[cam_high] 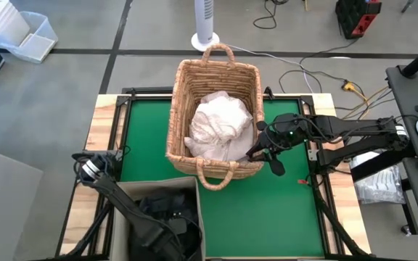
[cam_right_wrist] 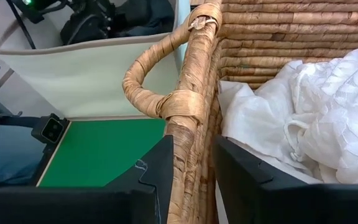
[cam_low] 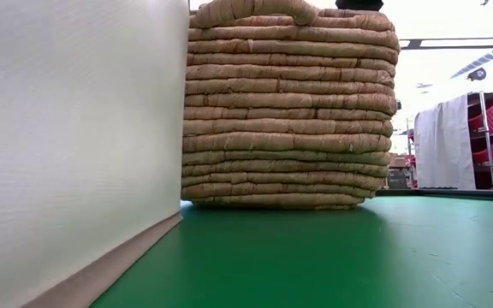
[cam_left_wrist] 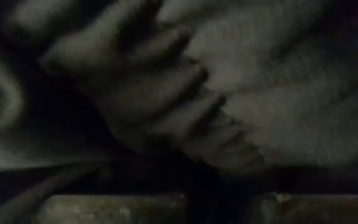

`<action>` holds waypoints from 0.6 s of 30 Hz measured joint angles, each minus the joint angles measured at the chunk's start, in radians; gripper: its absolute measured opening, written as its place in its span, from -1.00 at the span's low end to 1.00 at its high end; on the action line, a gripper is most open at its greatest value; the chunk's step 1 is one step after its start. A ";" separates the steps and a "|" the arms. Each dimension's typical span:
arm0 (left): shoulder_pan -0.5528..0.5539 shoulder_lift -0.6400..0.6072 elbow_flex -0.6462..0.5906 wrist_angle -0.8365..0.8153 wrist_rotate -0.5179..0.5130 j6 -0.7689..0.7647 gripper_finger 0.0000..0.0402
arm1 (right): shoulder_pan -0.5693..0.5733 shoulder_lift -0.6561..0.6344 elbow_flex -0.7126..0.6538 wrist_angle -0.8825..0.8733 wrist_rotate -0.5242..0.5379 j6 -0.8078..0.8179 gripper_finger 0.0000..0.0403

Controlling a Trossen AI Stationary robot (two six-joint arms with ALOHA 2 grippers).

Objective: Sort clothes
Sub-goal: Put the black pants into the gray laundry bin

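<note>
The tan wicker basket (cam_high: 216, 72) stands on the green table and holds the white clothes (cam_high: 220, 123), which also show at the right of the right wrist view (cam_right_wrist: 328, 93). My right gripper (cam_high: 262, 151) is at the basket's near right corner, shut on its wall (cam_right_wrist: 193, 168). The dark clothes (cam_high: 162, 210) lie in the beige fabric bin (cam_high: 158, 187) at the near left. My left arm reaches down into that bin. Its gripper is buried among the dark folds (cam_left_wrist: 278, 93), and its fingers do not show. My right gripper holds the basket's rim (cam_right_wrist: 191, 124) at the near right corner, beside the root of the near handle (cam_right_wrist: 148, 74). One finger (cam_right_wrist: 241, 171) is inside the basket and the other (cam_right_wrist: 157, 171) outside. It comes from the table's right, slanting down. The basket rests flat on the table.
The bin's pale wall (cam_low: 75, 128) stands close beside the basket's near wall (cam_low: 289, 111), with a narrow strip of green table (cam_low: 315, 257) between. Bare green table (cam_high: 267, 210) lies right of the bin. Cables and clutter sit on the floor beyond the far edge.
</note>
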 joint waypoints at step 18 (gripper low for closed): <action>-0.001 -0.019 0.209 -0.221 -0.085 -0.111 -0.94 | 0.000 0.000 0.000 0.001 0.000 0.008 -0.31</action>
